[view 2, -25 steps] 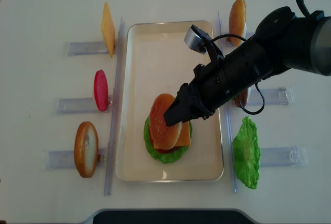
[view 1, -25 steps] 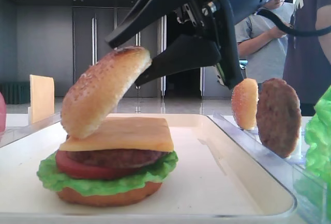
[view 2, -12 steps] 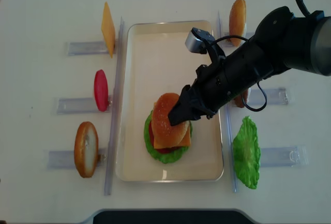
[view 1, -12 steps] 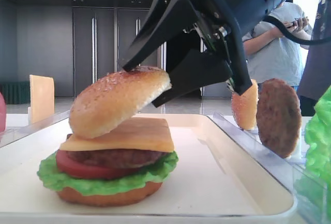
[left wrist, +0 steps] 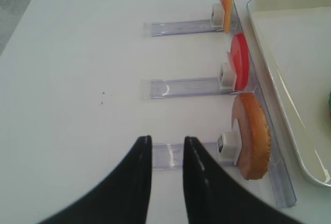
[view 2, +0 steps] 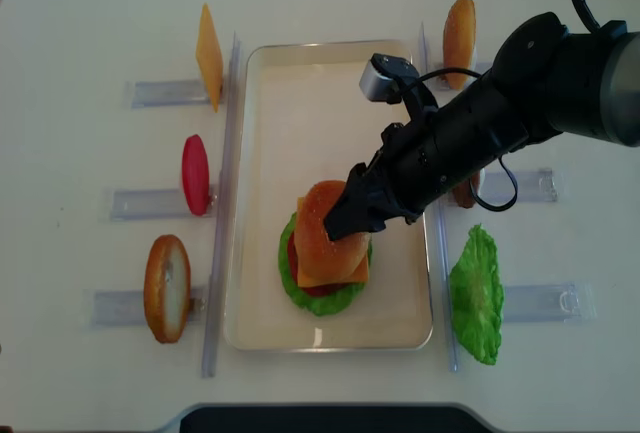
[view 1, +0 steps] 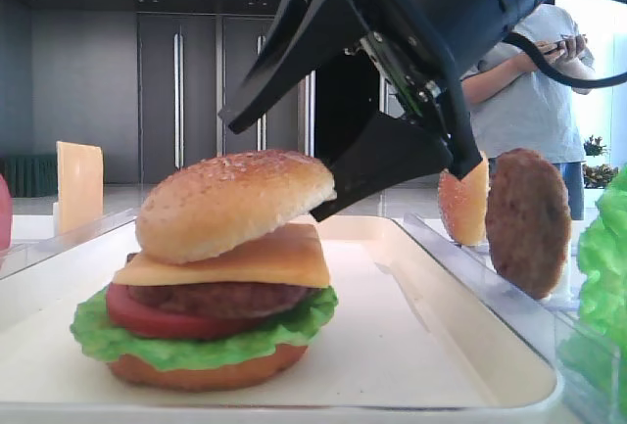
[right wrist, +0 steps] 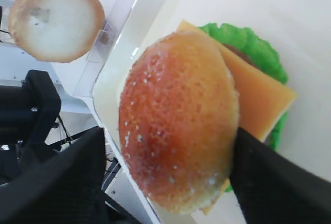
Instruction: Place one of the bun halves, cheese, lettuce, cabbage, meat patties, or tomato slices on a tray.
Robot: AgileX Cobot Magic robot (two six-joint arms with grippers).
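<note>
Exterior high: right gripper spread wide, grasping nothing; sesame bun half tilted on the cheese, between the jaws.

Right wrist: bun between both fingers, inside the tray.

Left wrist: left gripper nearly closed, empty, farther off.

Overhead: withdrawal runs up-right.

bun half on cheese, in tray

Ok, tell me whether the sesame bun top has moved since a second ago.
Yes. The bun top has tipped down from steeply tilted to lying nearly flat on the cheese.
</note>
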